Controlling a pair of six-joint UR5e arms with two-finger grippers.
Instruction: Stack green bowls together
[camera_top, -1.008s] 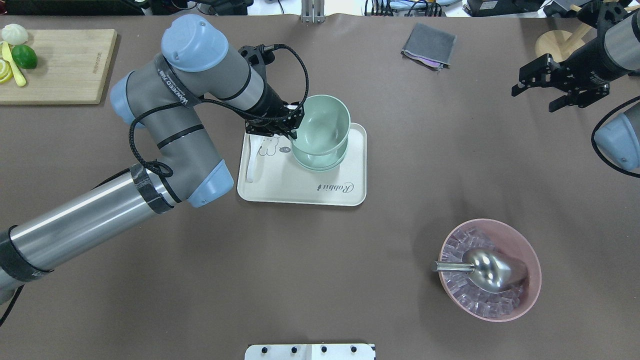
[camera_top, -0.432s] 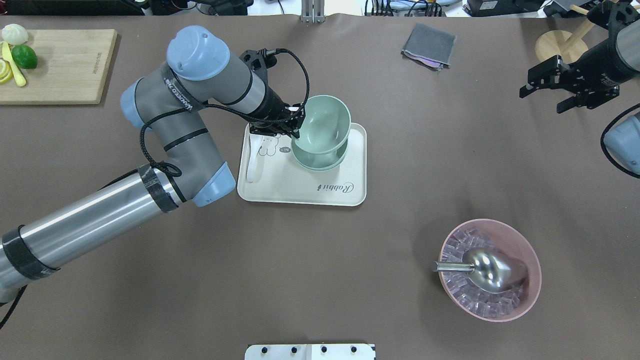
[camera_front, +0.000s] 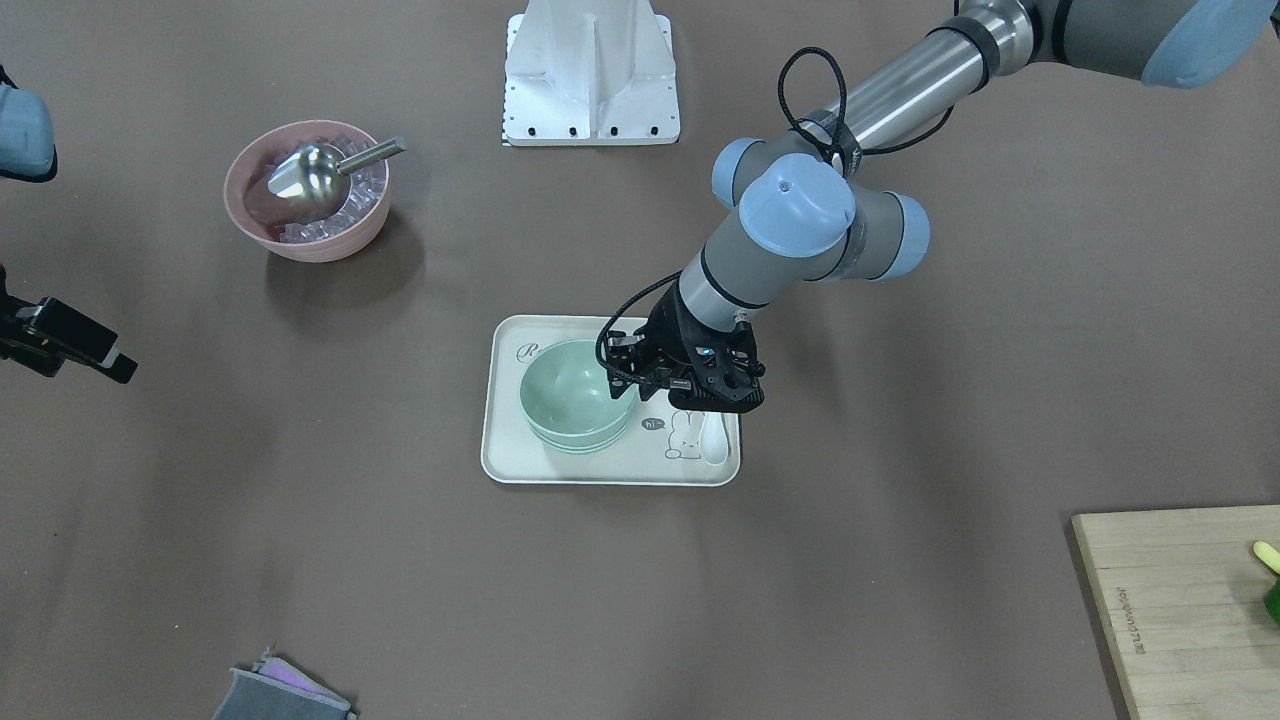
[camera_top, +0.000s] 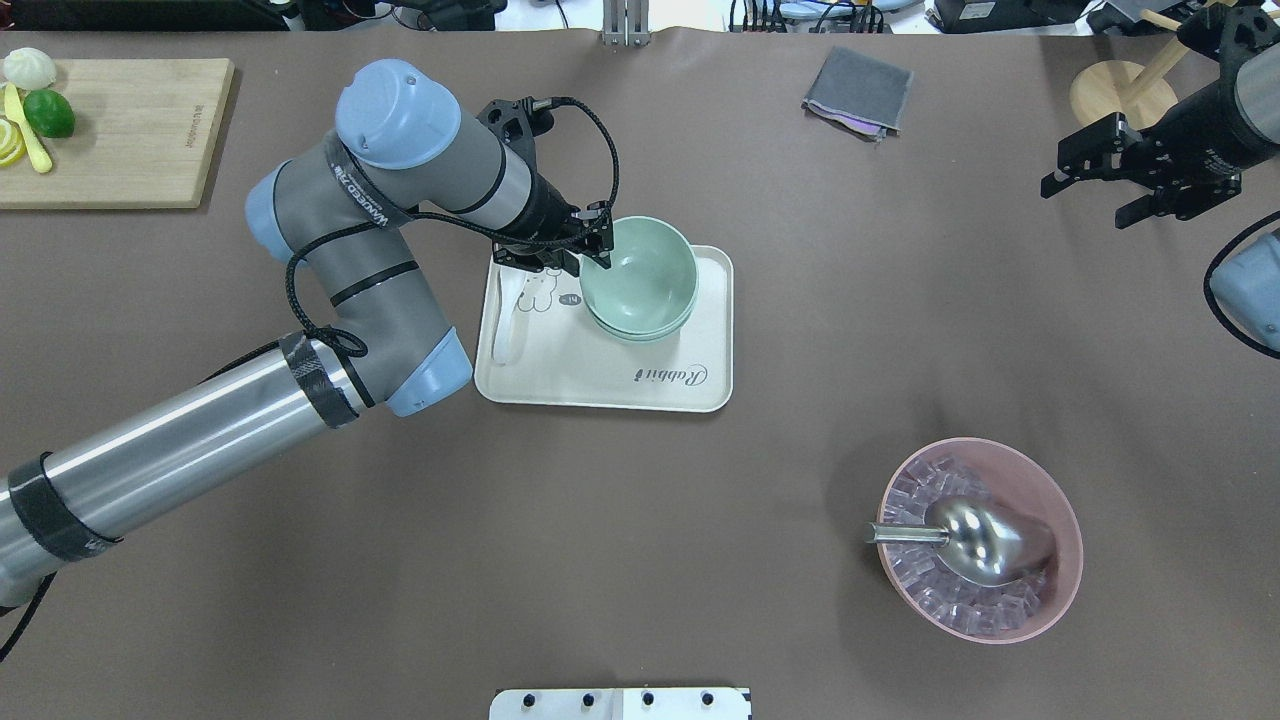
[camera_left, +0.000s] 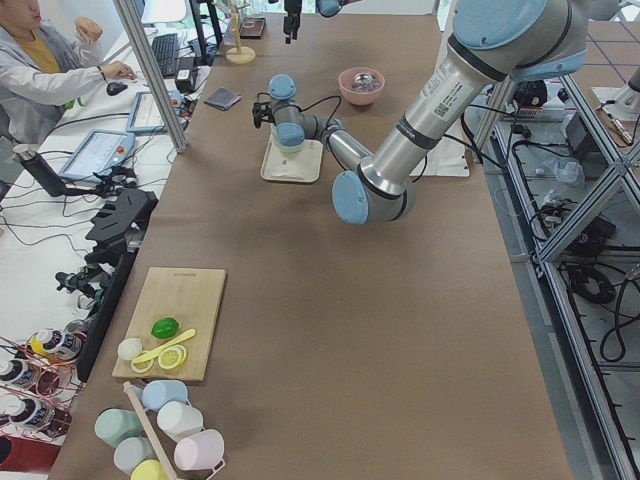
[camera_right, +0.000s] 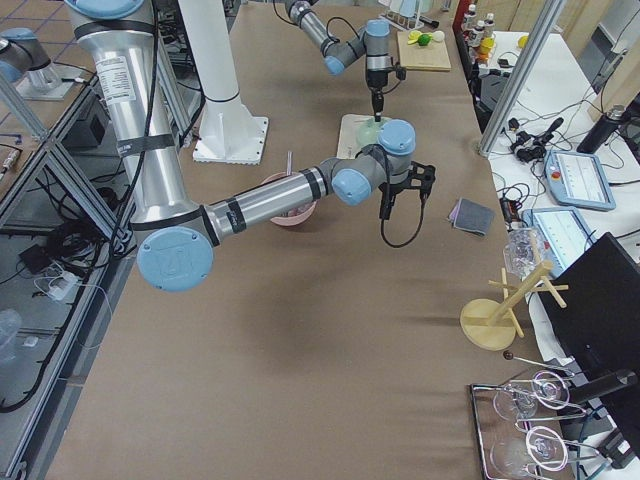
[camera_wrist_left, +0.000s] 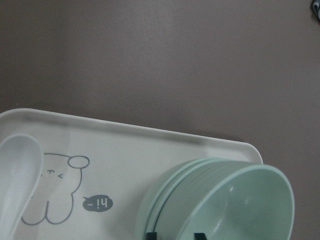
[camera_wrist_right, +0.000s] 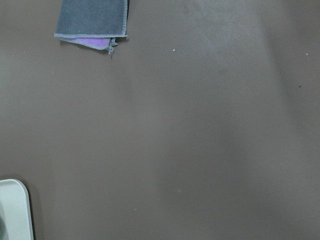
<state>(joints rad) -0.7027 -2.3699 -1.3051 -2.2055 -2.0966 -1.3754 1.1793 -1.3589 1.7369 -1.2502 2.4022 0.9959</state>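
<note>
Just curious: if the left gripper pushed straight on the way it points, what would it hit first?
Most likely the green bowls: the left gripper points down, straddling their top rim. How much gap is left is unclear.

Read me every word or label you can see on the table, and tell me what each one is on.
"Rabbit": script on the tray.
"hi~": speech bubble on the same tray.
Stamp on the cutting board: too small to read.
Lettering on the left arm's band: too blurred to read.
</note>
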